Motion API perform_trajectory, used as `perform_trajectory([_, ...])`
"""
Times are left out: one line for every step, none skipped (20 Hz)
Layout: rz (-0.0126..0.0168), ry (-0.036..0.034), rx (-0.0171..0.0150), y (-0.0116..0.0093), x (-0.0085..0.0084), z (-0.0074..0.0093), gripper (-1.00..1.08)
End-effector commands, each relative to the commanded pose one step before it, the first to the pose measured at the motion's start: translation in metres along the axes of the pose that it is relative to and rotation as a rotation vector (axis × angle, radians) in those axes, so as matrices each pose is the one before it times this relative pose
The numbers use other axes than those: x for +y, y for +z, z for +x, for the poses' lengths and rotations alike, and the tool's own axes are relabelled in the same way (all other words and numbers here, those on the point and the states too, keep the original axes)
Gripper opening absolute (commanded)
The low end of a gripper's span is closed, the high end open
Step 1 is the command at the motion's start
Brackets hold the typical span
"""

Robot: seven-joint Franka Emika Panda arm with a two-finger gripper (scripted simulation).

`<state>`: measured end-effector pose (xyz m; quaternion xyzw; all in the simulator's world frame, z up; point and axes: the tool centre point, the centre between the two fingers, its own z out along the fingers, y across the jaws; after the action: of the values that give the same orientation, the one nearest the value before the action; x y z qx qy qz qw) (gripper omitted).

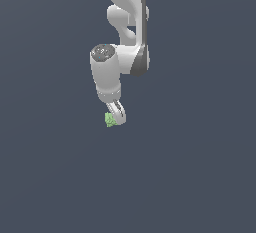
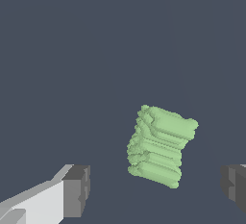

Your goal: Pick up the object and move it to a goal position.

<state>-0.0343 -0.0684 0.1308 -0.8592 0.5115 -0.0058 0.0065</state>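
**Desk:** Where's the object right now?

**Me:** I see the light-green knobbly block (image 1: 110, 120) at the tip of the gripper (image 1: 116, 119), on the exterior view's left of the fingers. In the wrist view the same green block (image 2: 161, 146) sits between the two dark finger pads (image 2: 77, 191), nearer the far pad than the one on the white finger.

**Desk:** Are you holding it?

**Me:** No. My fingers are spread wide, with clear floor showing on both sides of the block, so nothing is clamped. I keep them wide because the block lies skewed to the pads and needs room.

**Desk:** Is it on the floor?

**Me:** I can't tell; the plain grey floor (image 1: 200, 177) gives no shadow to judge by. I'd say the grasp is still to come, and no goal marker is visible.
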Motion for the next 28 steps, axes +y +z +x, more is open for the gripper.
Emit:
perform_trajectory([-0.00374, 0.07287, -0.00098, 0.00587, 0.0049, -0.00073, 1.0])
perform_trajectory([-0.00143, 0.02599, -0.00025, 0.0021, 0.0018, -0.00013, 1.0])
perform_trajectory([-0.00136, 0.02451, -0.00017, 0.00197, 0.00171, -0.00008, 1.0])
perform_trajectory([-0.00128, 0.02304, -0.0001, 0.00184, 0.00162, -0.00003, 1.0])
perform_trajectory([-0.00121, 0.02157, -0.00004, 0.00171, 0.00153, 0.00002, 1.0])
perform_trajectory([-0.00113, 0.02009, 0.0, 0.00158, 0.00142, 0.00005, 1.0])
perform_trajectory([-0.00105, 0.0186, 0.00004, 0.00146, 0.00132, 0.00007, 1.0])
perform_trajectory([-0.00096, 0.01713, 0.00007, 0.00134, 0.00122, 0.00009, 1.0])
perform_trajectory([-0.00088, 0.01563, 0.00009, 0.00122, 0.00112, 0.0001, 1.0])
perform_trajectory([-0.0008, 0.01416, 0.00011, 0.0011, 0.00101, 0.00012, 1.0])
perform_trajectory([-0.00071, 0.01266, 0.00011, 0.00098, 0.0009, 0.00011, 1.0])
perform_trajectory([-0.00063, 0.01118, 0.00011, 0.00086, 0.0008, 0.00012, 1.0])
perform_trajectory([-0.00054, 0.0097, 0.00011, 0.00074, 0.0007, 0.00011, 1.0])
perform_trajectory([-0.00046, 0.00822, 0.0001, 0.00063, 0.00059, 0.00011, 1.0])
perform_trajectory([-0.00038, 0.00672, 0.00009, 0.00051, 0.00048, 0.00009, 1.0])
perform_trajectory([-0.00029, 0.0052, 0.00007, 0.0004, 0.00037, 0.00006, 1.0])
perform_trajectory([-0.00021, 0.00371, 0.00005, 0.00028, 0.00026, 0.00004, 1.0])
perform_trajectory([-0.00013, 0.00229, 0.00003, 0.00017, 0.00017, 0.00006, 1.0])
perform_trajectory([-0.00004, 0.00069, 0.00001, 0.00006, 0.00004, -0.00002, 1.0])
perform_trajectory([0.0, -0.00473, -0.00011, -0.00024, -0.00024, -0.00006, 1.0])
perform_trajectory([0.0, 0.0, 0.0, 0.00033, 0.00001, -0.00002, 1.0])
perform_trajectory([0.0, 0.0, 0.0, 0.001, 0.00002, -0.00006, 1.0])
perform_trajectory([0.0, 0.0, 0.0, 0.00166, 0.00003, -0.0001, 1.0])
perform_trajectory([-0.00005, 0.00069, 0.00004, 0.00234, 0.00017, 0.00022, 1.0])
perform_trajectory([0.0, 0.0, 0.0, 0.00297, 0.00007, -0.00019, 1.0])
perform_trajectory([-0.00006, 0.00069, 0.00006, 0.00363, 0.0002, 0.00013, 1.0])
perform_trajectory([-0.00006, 0.00068, 0.00007, 0.00425, 0.00022, 0.00009, 1.0])
perform_trajectory([0.0, 0.0, 0.0, 0.00484, 0.00012, -0.0003, 1.0])
